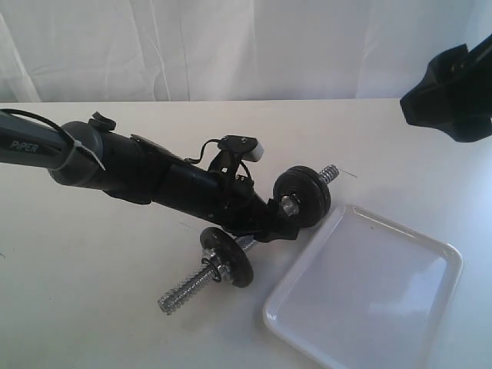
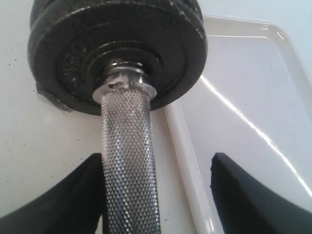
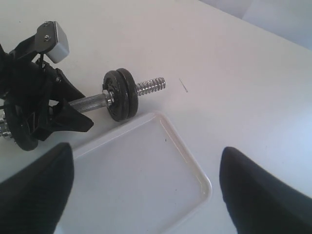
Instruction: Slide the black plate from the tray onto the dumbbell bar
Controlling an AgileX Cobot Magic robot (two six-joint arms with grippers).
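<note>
Left claw straddles dumbbell bar beside tray.

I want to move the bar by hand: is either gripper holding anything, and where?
Nothing is held. The left gripper stands open astride the knurled middle of the dumbbell bar; the right gripper is open and empty.

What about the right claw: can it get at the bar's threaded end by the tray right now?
Probably yes. The threaded end sticks out bare past the plates, nothing over it. The right claw is open; the left claw straddles only the knurled middle, on the plates' other side.
</note>
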